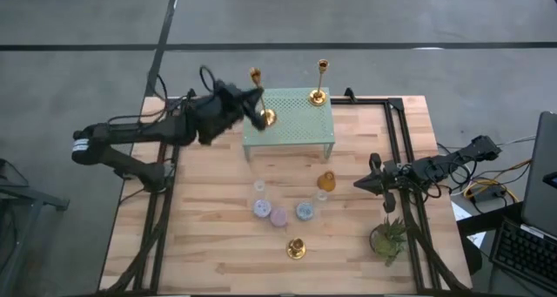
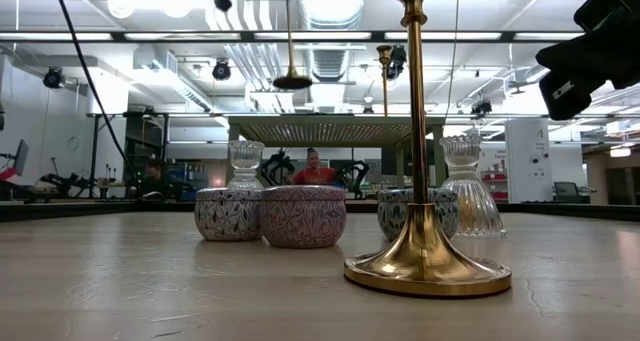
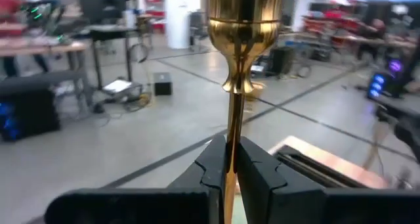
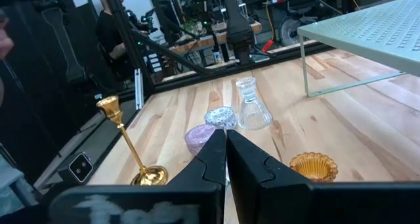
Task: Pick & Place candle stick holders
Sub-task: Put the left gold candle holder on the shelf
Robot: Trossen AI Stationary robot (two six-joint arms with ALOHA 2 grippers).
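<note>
Three gold candlesticks show. One (image 1: 261,97) is in my left gripper (image 1: 248,105), above the left end of the green perforated rack (image 1: 291,131); in the low view its round base (image 2: 292,81) hangs above the rack top. A second (image 1: 320,92) stands by its base on the rack's far edge. The third (image 1: 296,247) stands on the table near the front edge, large in the low view (image 2: 425,261). My right gripper (image 1: 380,184) is shut and empty at the table's right side. My left gripper pinches the candlestick's thin stem (image 3: 231,155) between its two fingers, below the top cup (image 3: 246,14). The fingers come about level from the table's left and lie across the stem. The candlestick stands upright in the hold, its base lifted clear of the rack.
Three small patterned cups (image 1: 278,215) with pastel candles, two clear glass holders (image 1: 258,186) and an amber jar (image 1: 326,182) stand mid-table in front of the rack. A small plant (image 1: 387,236) is at the right front. Black rails run along the table's sides.
</note>
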